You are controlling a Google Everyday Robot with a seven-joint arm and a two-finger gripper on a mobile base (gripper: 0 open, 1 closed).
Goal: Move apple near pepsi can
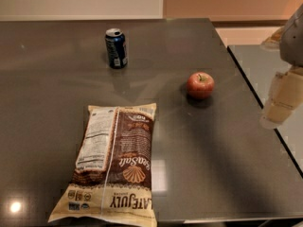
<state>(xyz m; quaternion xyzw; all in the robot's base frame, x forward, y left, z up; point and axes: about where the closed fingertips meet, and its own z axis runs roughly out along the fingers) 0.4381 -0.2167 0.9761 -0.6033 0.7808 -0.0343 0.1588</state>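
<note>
A small red apple with a yellowish patch and a short stem sits on the dark table, right of centre. An upright dark blue pepsi can with a silver top stands at the back, left of the apple and well apart from it. My gripper is at the right edge of the view, beyond the table's right side, well to the right of the apple and a little nearer the camera. It holds nothing that I can see.
A large brown and cream chip bag lies flat at the front left, reaching the table's front edge. A second grey surface stands to the right, separated by a narrow gap.
</note>
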